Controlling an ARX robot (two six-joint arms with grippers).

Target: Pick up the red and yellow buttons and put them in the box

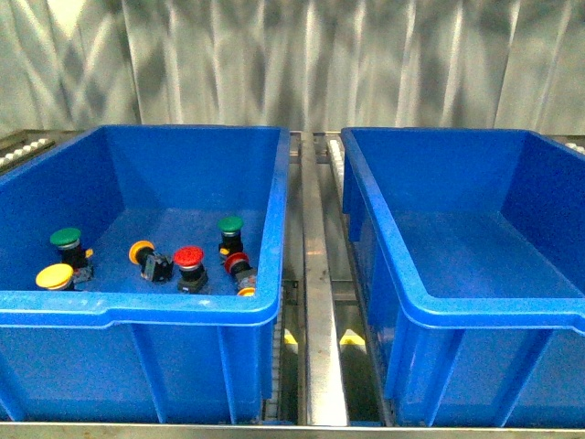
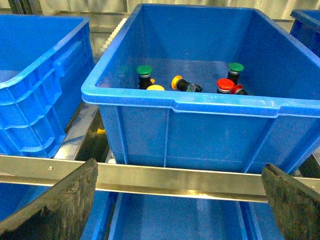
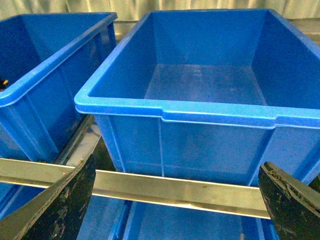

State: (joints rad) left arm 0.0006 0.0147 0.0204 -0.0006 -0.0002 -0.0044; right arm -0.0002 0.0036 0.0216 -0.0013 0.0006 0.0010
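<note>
Front view: the big deep bright-blue plastic bin (image 1: 137,306) on the left holds all the buttons. A red round-capped push button (image 1: 188,256) stands near the front middle. A yellow-capped push button (image 1: 141,250) lies tipped over just beside it. Another red one (image 1: 237,262) lies by the right wall. Another yellow one (image 1: 54,276) sits in the front left corner. The two green-capped buttons (image 1: 65,239) should stay where they are. The empty bright-blue plastic box (image 1: 475,313) waits on the right. No arm shows here.

Left wrist view: the left jaws are spread wide and hold nothing. They hang low, outside the full bin (image 2: 200,105). I think they should rise over the rim first. Then they should come straight down on the red button (image 2: 225,84), keeping off the green one (image 2: 235,67) close behind it.

Right wrist view: the right jaws are wide apart and empty too. They face the empty box (image 3: 200,115).
</note>
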